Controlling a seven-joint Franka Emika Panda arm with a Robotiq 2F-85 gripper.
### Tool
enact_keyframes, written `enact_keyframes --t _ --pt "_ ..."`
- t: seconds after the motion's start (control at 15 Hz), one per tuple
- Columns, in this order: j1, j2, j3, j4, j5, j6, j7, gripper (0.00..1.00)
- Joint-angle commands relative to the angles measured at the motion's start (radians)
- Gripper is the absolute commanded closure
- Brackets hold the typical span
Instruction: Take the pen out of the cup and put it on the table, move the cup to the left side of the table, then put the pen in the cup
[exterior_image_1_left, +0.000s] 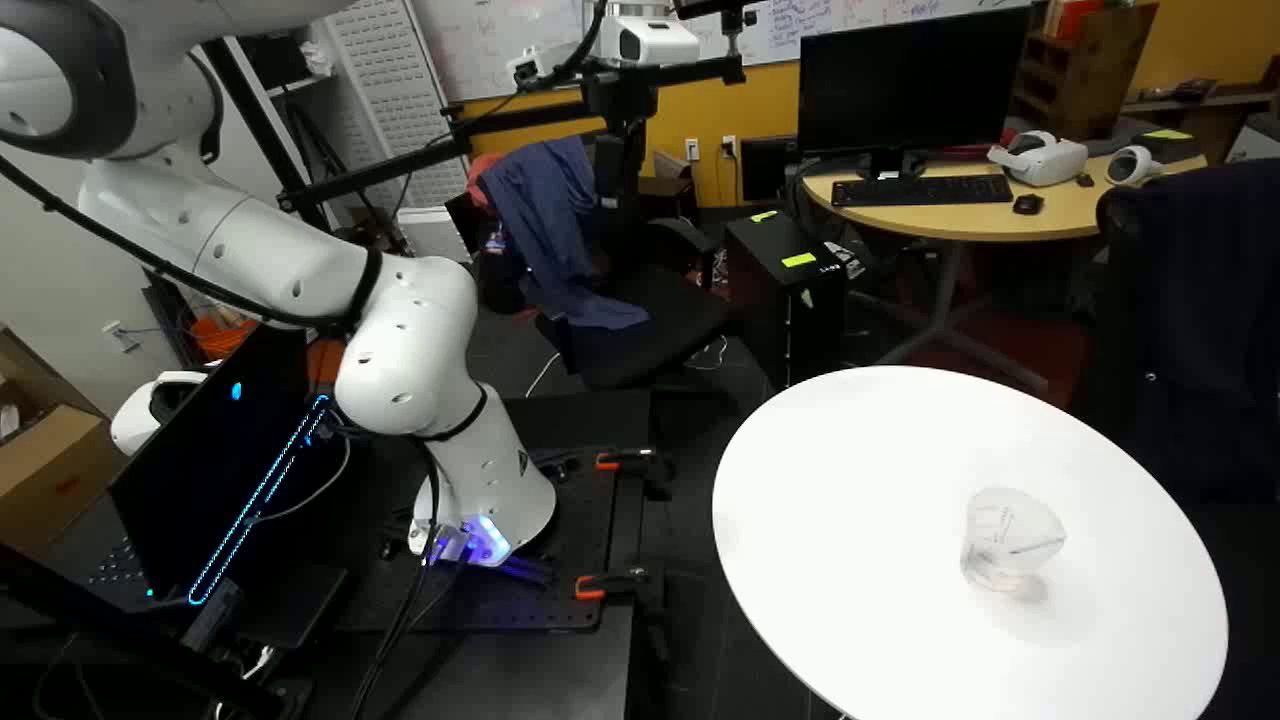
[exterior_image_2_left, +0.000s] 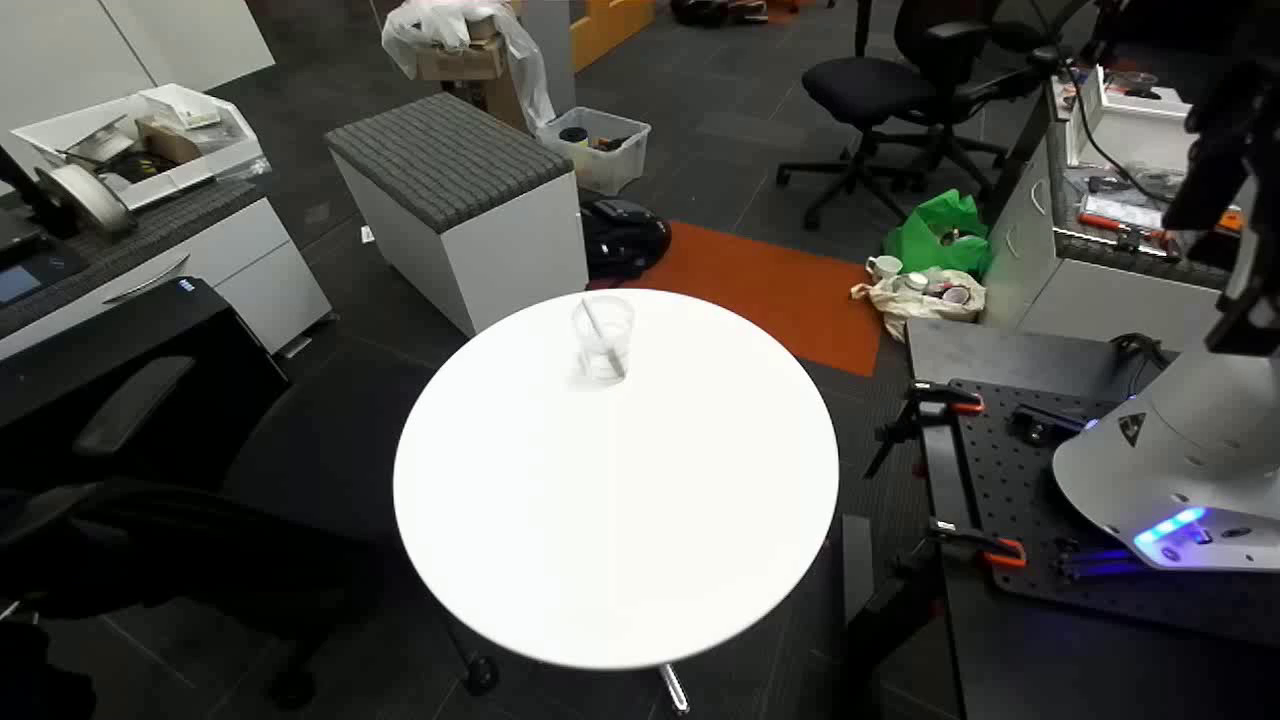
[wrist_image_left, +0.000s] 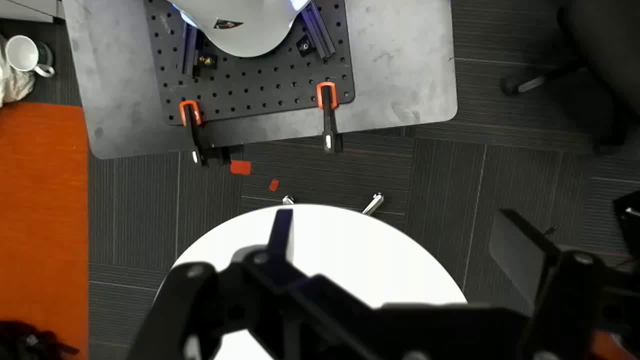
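Pen (exterior_image_2_left: 605, 342) sits tilted inside the clear plastic cup (exterior_image_2_left: 616, 328). The cup stands upright on the round white table (exterior_image_2_left: 615, 500), between the table's centre and its far rim in an exterior view. In the wrist view, the gripper (wrist_image_left: 398, 234) hides part of the table, with its two fingers (wrist_image_left: 517, 260) set wide apart. The arm base (exterior_image_2_left: 1190, 455) is mounted on a perforated plate (wrist_image_left: 280, 92) on a bench (wrist_image_left: 400, 57), which stands beside the table with floor between. Two orange-tipped clamps (wrist_image_left: 328, 116) are fitted at the bench edge facing the table.
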Motion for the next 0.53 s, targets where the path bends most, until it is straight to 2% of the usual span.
enact_keyframes --t 0.0,0.47 --pt "-0.008 -0.001 0.005 0.002 0.002 -0.003 -0.004 0.00" --pt "-0.012 -0.013 0.008 -0.004 -0.005 0.017 0.001 0.00"
